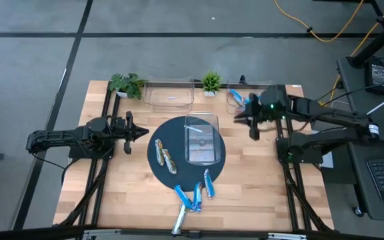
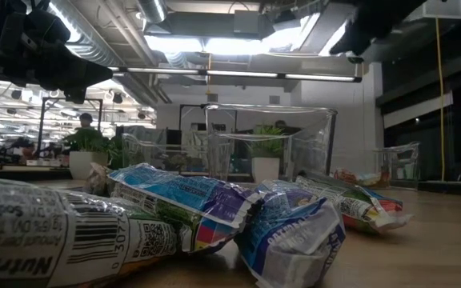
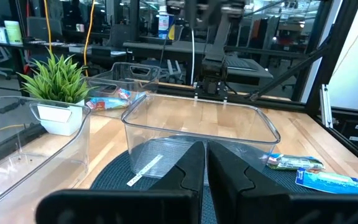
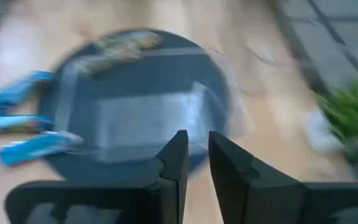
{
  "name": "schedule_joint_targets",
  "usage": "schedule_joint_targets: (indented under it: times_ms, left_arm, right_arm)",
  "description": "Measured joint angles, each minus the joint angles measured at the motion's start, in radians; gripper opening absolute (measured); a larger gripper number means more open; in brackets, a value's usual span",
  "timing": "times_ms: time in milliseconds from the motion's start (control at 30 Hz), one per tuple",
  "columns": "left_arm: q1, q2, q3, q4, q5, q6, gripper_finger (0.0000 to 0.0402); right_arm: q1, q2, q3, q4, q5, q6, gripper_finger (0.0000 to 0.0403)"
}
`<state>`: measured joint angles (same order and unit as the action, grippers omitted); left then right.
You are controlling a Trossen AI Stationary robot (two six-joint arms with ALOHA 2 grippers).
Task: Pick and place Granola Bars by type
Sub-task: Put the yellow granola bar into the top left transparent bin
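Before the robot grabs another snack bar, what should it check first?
1. Left gripper empty and shut beside the mat: ok.
2. Right gripper carrying nothing, fingers slightly apart: ok.
3. Clear bin on the round mat stands upright: ok.
4. Blue bars lie in the open near the front edge: ok.
5. Brown bars not yet in a bin: not ok.
6. Which bin goes with which type: cannot tell.

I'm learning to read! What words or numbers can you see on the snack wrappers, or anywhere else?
"Nutrit": upside down and cut off, on the silvery wrapper nearest the low camera.
"307": beside the barcode on that same wrapper.
Blue wrappers: print too blurred to read.
"Amount" and "DV": also on the nearest wrapper.
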<state>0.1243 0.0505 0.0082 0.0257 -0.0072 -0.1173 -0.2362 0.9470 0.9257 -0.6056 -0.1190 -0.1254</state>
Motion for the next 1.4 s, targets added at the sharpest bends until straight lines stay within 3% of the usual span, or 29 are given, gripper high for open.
schedule_joint_targets:
  times_ms: [233,567,700,867,1167,1300,1400]
  left_arm:
    - [0.0,0.0,0.0,0.0,0.0,0.0,0.0012]
    - [0.0,0.0,0.0,0.013,-0.003,0.003,0.0012]
    - [0.002,0.0,0.0,0.049,-0.072,0.016,0.0009]
    - [0.002,0.0,0.0,0.112,-0.08,-0.061,0.0008]
    - [0.001,0.0,0.0,0.167,-0.072,-0.296,0.0008]
    - [0.001,0.01,0.046,0.107,0.009,-0.292,0.001]
    - [0.001,0.063,0.154,-0.061,0.06,-0.284,0.001]
  right_arm:
    - [0.207,0.023,0.001,0.075,0.049,0.064,0.0068]
    - [0.371,0.027,0.001,0.075,0.176,0.204,0.0068]
    - [0.41,0.028,0.001,0.075,0.206,0.261,0.0068]
    - [0.446,0.028,0.001,0.078,0.231,0.281,0.0068]
    - [0.452,0.028,0.0,0.079,0.269,0.278,0.0068]
    - [0.451,0.028,0.0,0.079,0.27,0.273,0.0068]
    - [0.451,0.028,0.0,0.079,0.27,0.247,0.0068]
